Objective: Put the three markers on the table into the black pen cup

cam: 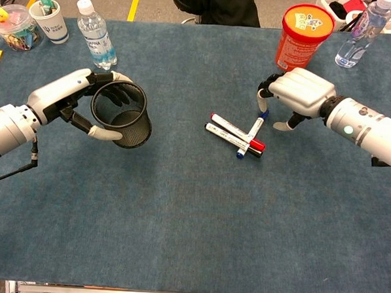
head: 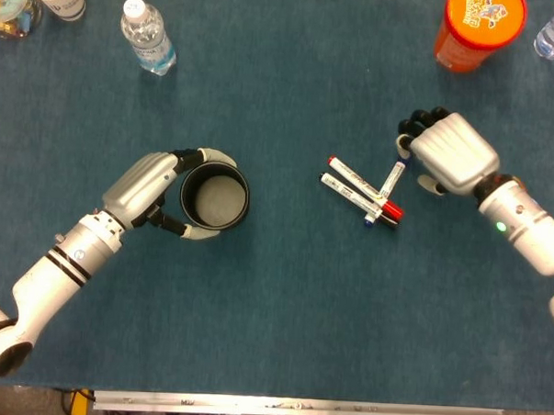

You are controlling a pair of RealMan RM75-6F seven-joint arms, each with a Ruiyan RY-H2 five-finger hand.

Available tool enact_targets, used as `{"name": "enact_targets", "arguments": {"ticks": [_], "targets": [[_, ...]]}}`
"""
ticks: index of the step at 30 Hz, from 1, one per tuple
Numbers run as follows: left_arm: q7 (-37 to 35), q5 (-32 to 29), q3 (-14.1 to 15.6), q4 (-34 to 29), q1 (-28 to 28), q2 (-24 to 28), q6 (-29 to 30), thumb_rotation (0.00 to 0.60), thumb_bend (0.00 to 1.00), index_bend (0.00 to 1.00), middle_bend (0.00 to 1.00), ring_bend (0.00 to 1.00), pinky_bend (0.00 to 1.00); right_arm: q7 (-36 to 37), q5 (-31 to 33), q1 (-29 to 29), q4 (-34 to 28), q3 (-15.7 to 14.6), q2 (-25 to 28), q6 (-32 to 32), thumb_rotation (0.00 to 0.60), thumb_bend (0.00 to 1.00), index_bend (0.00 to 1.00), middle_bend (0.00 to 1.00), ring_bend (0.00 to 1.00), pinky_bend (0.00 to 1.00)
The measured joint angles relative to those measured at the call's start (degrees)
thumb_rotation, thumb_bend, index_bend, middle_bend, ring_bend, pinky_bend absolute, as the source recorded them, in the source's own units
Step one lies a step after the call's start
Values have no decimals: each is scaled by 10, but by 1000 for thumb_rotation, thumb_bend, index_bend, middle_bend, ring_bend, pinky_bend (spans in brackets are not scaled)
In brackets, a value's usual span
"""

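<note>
**Black cup held, right hand over the markers**

Black mesh cup (cam: pixel 122 115) is upright just above the blue table (cam: pixel 192 212), left of centre, gripped by the left hand (cam: pixel 79 104), whose fingers wrap its far side while the thumb presses the near wall. Nothing shows inside the cup in the head view.

Right of centre lie the three markers (head: pixel 368 188) in a loose heap: two white-barrelled ones side by side, one with a red cap and one with a black cap, and the blue marker (cam: pixel 256 127) crossing under them, its blue end pointing far. All three are out of the cup and well apart from it.

The right hand (head: pixel 445 152) hovers at the far-right end of the blue marker, fingers curled downward, fingertips (head: pixel 411 126) just at or above its tip. Whether they touch the marker cannot be told from either view; the hand does not plainly hold anything.

Risks, judged from this layout: because the other two rest on the blue marker, a pinch at its end could tip or roll it, scattering the pair on top. A shallow hold on the slim barrel may let it slip on the way across. The cup's mouth is narrow, so a tilted marker could strike the rim and nudge the cup in the left hand's grasp.

An orange tub (cam: pixel 304 35) and bottle (cam: pixel 96 33) stand at the far edge.
</note>
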Motion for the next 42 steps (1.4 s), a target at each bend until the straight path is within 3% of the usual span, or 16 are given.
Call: {"name": "enact_targets", "arguments": {"ticks": [10, 26, 42], "targets": [[-9, 2, 1, 1, 3, 3, 6, 600, 151, 290, 382, 348, 291, -22, 9, 30, 46, -8, -36, -17, 600, 219, 518, 329, 234, 312], [-21, 6, 2, 10, 6, 0, 13, 600, 151, 287, 379, 347, 291, -32, 22, 46, 67, -23, -51, -28, 600, 269, 542, 330, 234, 312], [-24, 5, 1, 14, 3, 1, 7, 600, 151, 285, 379, 347, 291, -33, 23, 48, 89, -29, -56, -1, 600, 309, 652, 380, 234, 313]]}}
